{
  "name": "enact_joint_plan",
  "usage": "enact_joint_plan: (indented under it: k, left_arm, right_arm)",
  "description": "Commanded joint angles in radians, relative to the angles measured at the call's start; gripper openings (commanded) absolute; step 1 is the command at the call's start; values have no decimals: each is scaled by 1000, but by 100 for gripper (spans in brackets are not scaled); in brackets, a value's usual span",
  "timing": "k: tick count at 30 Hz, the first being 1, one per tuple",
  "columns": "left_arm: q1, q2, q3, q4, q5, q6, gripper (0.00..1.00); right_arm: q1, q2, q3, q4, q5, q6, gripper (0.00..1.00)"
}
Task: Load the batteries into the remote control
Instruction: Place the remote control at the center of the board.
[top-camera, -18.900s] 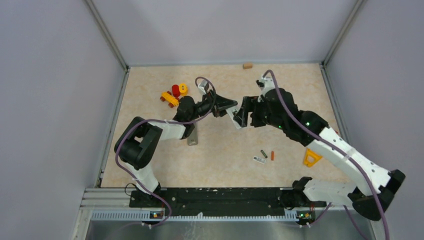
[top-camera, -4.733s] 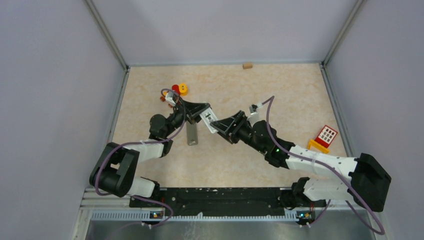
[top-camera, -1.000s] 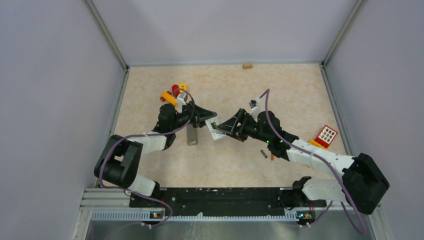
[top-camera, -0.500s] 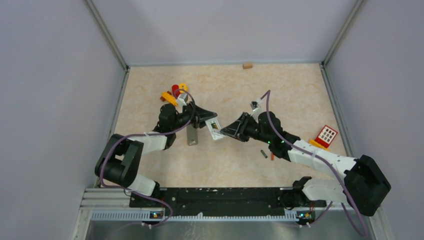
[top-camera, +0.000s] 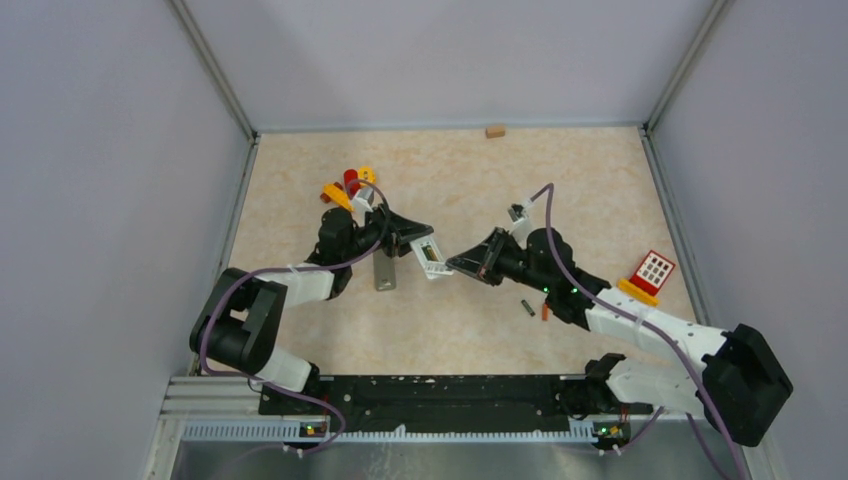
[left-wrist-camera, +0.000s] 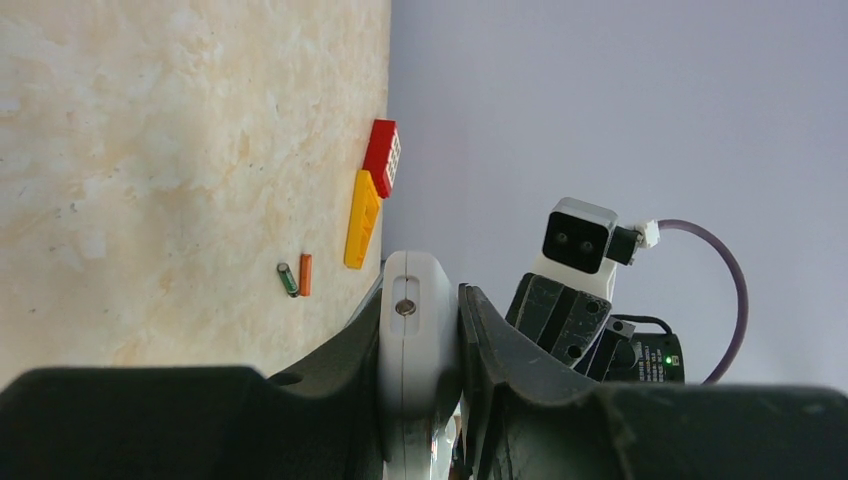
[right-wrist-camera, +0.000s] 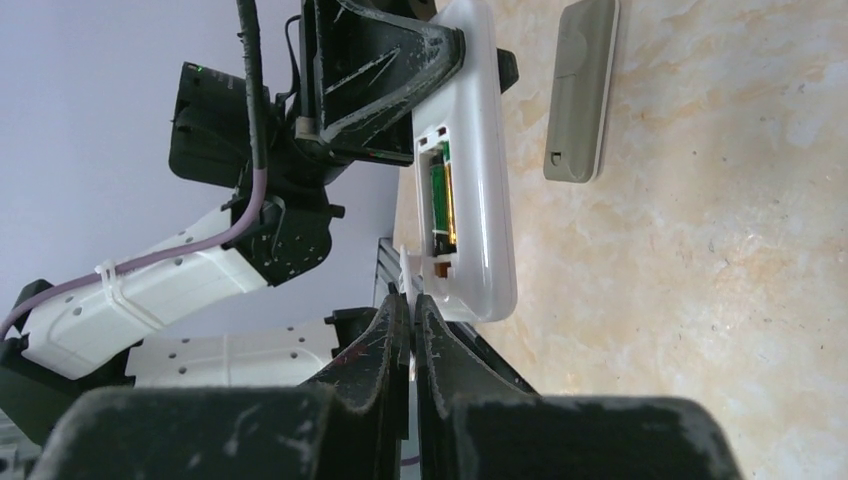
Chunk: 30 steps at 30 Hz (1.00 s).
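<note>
Grey remote beside white remote, toys (red-yellow) beyond

Battery apparently inside remote; cover alongside

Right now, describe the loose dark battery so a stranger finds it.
On the beige table, look beside the right arm, at its forearm. Two tiny cylinders lie there side by side; it is the dark battery, not the orange battery.

A robotics lab test cell — plain grey walls boxing a marble-look worktop, arms bolted to a rail.
</note>
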Motion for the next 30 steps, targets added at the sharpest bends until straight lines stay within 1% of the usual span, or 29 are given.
enact_joint_plan:
  k: [1, 4, 7, 9, 13, 15, 17, 21, 24, 25, 29, 30]
  left_arm:
    - [-1, -17, 27, 8, -22, 47, 0]
    - [-6, -14, 30, -66, -64, 132, 0]
    - [-35, 8, 48, -155, -150, 240, 0]
    - [-73, 41, 64, -157, -215, 292, 0]
    - [-147, 144, 127, -117, -335, 328, 0]
    - [-182, 195, 155, -83, -377, 309, 0]
    - [-213, 229, 169, -96, -453, 285, 0]
    - [-247, 283, 171, -126, -559, 205, 10]
    - [-271, 283, 144, -152, -655, 159, 15]
    - [-278, 276, 131, -163, -697, 145, 17]
    - [-297, 220, 86, -223, -788, 115, 36]
    - [-300, 205, 81, -258, -809, 113, 43]
  right_arm:
    - [-19, -63, -55, 87, 23, 48, 0]
    - [-25, -108, -73, 80, 55, 61, 0]
    - [-28, -155, -76, -13, 118, 55, 0]
    - [-28, -186, -73, -94, 169, 56, 0]
    - [-30, -231, -69, -182, 224, 43, 0]
    - [-31, -244, -63, -208, 224, 39, 0]
    - [-33, -258, -60, -225, 245, 33, 0]
    - [-39, -282, -58, -249, 247, 21, 0]
    - [-45, -300, -63, -272, 242, 18, 0]
    - [-46, -305, -66, -278, 239, 18, 0]
    - [-50, -317, -71, -283, 233, 17, 0]
    - [-50, -320, -72, -283, 232, 16, 0]
